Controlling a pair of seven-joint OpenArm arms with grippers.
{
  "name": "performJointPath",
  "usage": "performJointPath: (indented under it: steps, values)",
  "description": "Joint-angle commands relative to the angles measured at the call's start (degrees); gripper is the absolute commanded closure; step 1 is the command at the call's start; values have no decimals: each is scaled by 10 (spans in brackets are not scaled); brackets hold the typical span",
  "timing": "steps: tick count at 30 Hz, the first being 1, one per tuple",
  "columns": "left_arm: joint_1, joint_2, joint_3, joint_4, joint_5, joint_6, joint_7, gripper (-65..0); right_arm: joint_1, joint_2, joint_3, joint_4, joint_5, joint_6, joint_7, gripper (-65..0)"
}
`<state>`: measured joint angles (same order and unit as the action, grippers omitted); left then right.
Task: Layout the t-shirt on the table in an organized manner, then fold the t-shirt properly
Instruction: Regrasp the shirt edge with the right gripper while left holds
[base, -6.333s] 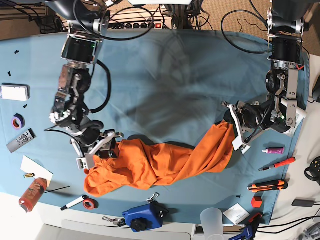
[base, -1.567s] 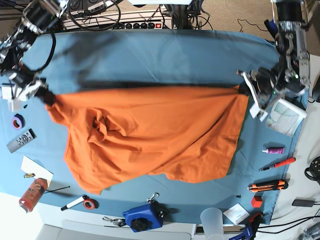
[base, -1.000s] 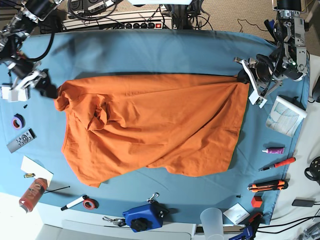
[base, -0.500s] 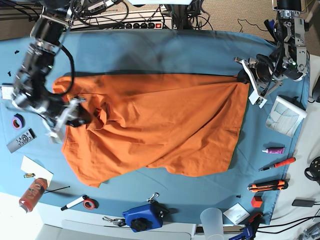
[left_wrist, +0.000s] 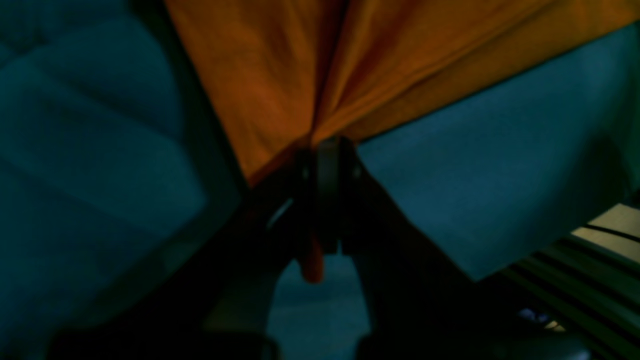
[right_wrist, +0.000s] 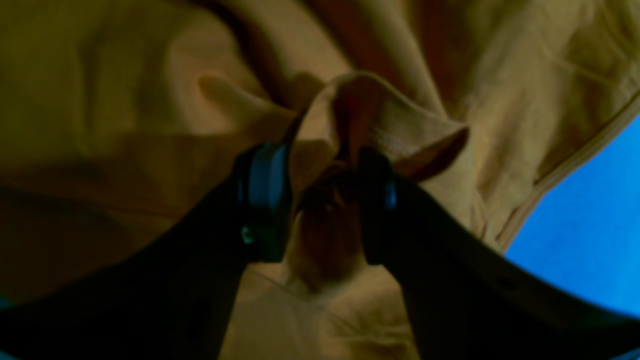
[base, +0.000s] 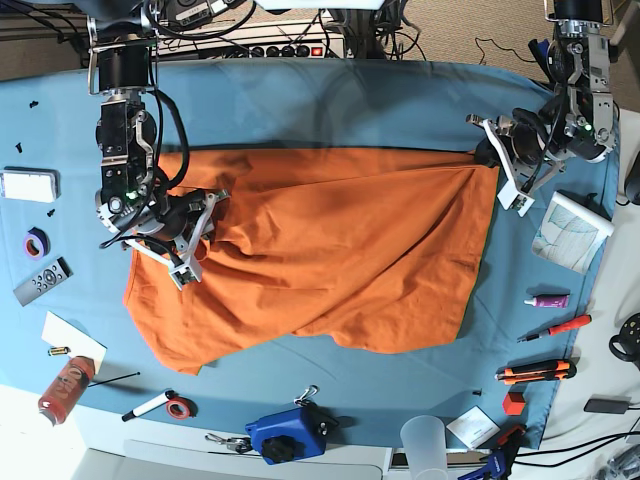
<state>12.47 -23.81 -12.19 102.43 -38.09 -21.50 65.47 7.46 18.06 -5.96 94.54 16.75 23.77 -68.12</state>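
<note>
The orange t-shirt (base: 320, 255) is spread out across the middle of the teal-covered table (base: 330, 105), mostly flat but not tidy: the far edge runs fairly straight from side to side, the near edge is ragged and slopes, and there's a bunched-up knot of folds over by the right gripper (base: 200, 232). That gripper sits right on top of the shirt at that crumpled end, and in its wrist view the two dark fingers (right_wrist: 265, 200) stand well apart with a raised hump of fabric poking up between them, so it's spread wide around the fold and not pinching it as far as I can see. At the other end, the left gripper (base: 497, 160) is at the shirt's far corner, and its wrist camera shows the jaws pressed together with the corner of the orange cloth (left_wrist: 320, 75) clamped in them, the fabric fanning out from the pinch in tight pleats. As for containers, there's a clear plastic cup (base: 424, 440) standing upright at the near edge of the table, and I can't tell if anything's in it. An orange can (base: 65, 388) lies on its side near the corner by the right arm. Loose stuff is scattered along the edges: a blue tape dispenser thing (base: 288, 432), a roll of purple tape (base: 37, 241), a grey remote (base: 42, 281), a white marker (base: 150, 405), and a red-handled cutter (base: 536, 372), all off the shirt.
</note>
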Motion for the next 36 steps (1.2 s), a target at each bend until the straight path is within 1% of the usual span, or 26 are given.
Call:
performJointPath:
  steps: [1, 3, 6, 7, 8, 10, 12, 16, 20, 23, 28, 32, 36]
  values:
    - [-3, -6, -4, 7, 4, -2, 0, 0, 11, 5, 3, 8, 4, -3, 9, -229]
    - [-3, -6, -4, 7, 4, -2, 0, 0, 11, 5, 3, -4, -4, -14, 14, -229]
    - [-3, -6, -4, 7, 4, -2, 0, 0, 11, 5, 3, -49, -3, -14, 34, -229]
    - [-3, -6, -4, 7, 4, -2, 0, 0, 11, 5, 3, -66, -3, -14, 40, -222]
    - [-3, -6, -4, 7, 4, -2, 0, 0, 11, 5, 3, -80, -5, -14, 43, -202]
    - [-3, -6, -4, 7, 4, -2, 0, 0, 11, 5, 3, -93, -20, -14, 37, -112]
    - [-3, -6, -4, 7, 4, -2, 0, 0, 11, 5, 4, -92, -35, -14, 27, -3]
    - [-3, -6, -4, 7, 4, -2, 0, 0, 11, 5, 4, -47, -37, -14, 19, 0]
    - [-3, -6, -4, 7, 4, -2, 0, 0, 11, 5, 4, 41, -37, -14, -21, 0]
    - [-3, -6, -4, 7, 4, -2, 0, 0, 11, 7, 4, 100, -38, -14, -28, 0]
    - [-2, -6, -4, 7, 8, -1, 0, 0, 4, 7, 7, 111, -37, -14, -26, 0]
    - [-3, -6, -4, 7, 9, -2, 0, 0, -5, 7, 9, 112, -38, -14, -38, 0]
    - [-3, -6, -4, 7, 8, -1, 0, 0, -7, 7, 12, 112, -38, -14, -9, 0]
